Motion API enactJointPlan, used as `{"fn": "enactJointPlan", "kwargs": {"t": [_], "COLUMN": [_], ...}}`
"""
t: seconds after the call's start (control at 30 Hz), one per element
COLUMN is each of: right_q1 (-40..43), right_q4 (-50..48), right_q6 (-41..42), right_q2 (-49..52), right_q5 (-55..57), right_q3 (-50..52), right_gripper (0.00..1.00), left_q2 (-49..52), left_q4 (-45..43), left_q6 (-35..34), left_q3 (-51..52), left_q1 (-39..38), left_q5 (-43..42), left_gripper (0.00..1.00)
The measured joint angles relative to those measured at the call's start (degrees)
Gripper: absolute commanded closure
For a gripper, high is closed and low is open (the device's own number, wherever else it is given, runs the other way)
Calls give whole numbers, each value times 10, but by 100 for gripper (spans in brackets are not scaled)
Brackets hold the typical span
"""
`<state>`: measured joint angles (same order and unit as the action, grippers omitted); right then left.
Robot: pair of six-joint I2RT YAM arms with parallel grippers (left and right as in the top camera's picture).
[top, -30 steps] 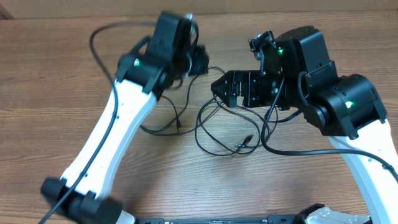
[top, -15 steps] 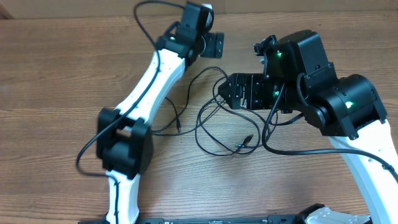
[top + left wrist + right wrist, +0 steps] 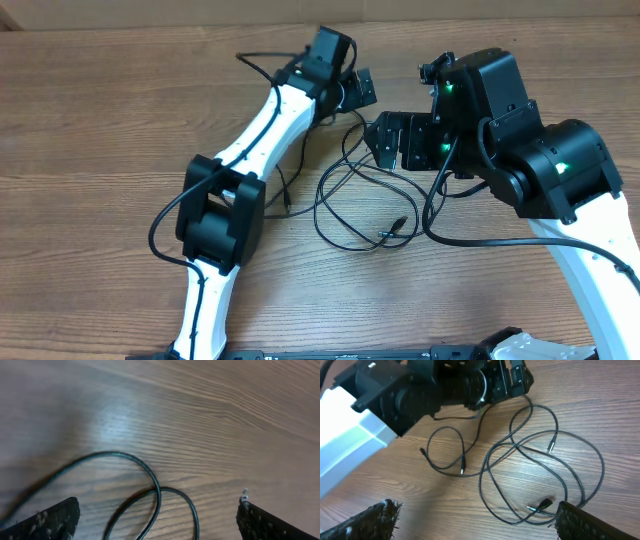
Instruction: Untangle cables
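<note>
The wooden table (image 3: 80, 130) is carrying nothing but the cables (image 3: 350, 205) and the two arms. The cables are lying in a loose tangle of thin black loops around the middle, just in front of both grippers. One little plug (image 3: 397, 226) is poking out on the near right side of the pile. In the right wrist view a smaller loop (image 3: 463, 457) is sitting to the left of the main tangle. I can't tell if it's a separate cord or part of the knot.

Stuff getting in the way: the left arm (image 3: 265, 125) is stretching diagonally across the table and covering where the left-hand loops are running. The right arm's own thick black cable (image 3: 432, 215) is drooping over the right edge of the tangle.

The left gripper (image 3: 358, 88) is sitting at the far side of the pile, pointing right and down. Its fingers (image 3: 55, 520) are standing wide apart and gripping nothing, and a loop of cord is just lying on the wood beneath them. The right gripper (image 3: 380, 140) is pointing in from the right, with its big elbow (image 3: 560, 170) bending over the table. It's facing the left one with a small gap between them. Its jaws are spread wide too, holding nothing, hovering above the far part of the tangle.
</note>
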<state>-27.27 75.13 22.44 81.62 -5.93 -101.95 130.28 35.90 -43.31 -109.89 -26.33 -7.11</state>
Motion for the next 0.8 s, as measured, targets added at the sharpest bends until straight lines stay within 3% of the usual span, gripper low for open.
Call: {"fn": "enactJointPlan", "kwargs": {"t": [0.07,0.17,0.2,0.63,0.8], "right_q1": [0,0,0,0,0], "right_q4": [5,14,17,33,35], "right_q6": [0,0,0,0,0], "right_q2": [0,0,0,0,0], "right_q5": [2,2,3,4,4], "right_q3": [0,0,0,0,0], "right_gripper": [0,0,0,0,0], "left_q2": [9,27,35,69,82], "left_q4": [-6,-25,-30,-53,-83], "left_q6": [-33,-64,-73,-152,-164], "left_q3": [0,0,0,0,-4], "left_q1": [-11,-30,-37,-40,-29], "left_q5": [20,31,32,44,48], "left_gripper": [2,23,25,25,37]}}
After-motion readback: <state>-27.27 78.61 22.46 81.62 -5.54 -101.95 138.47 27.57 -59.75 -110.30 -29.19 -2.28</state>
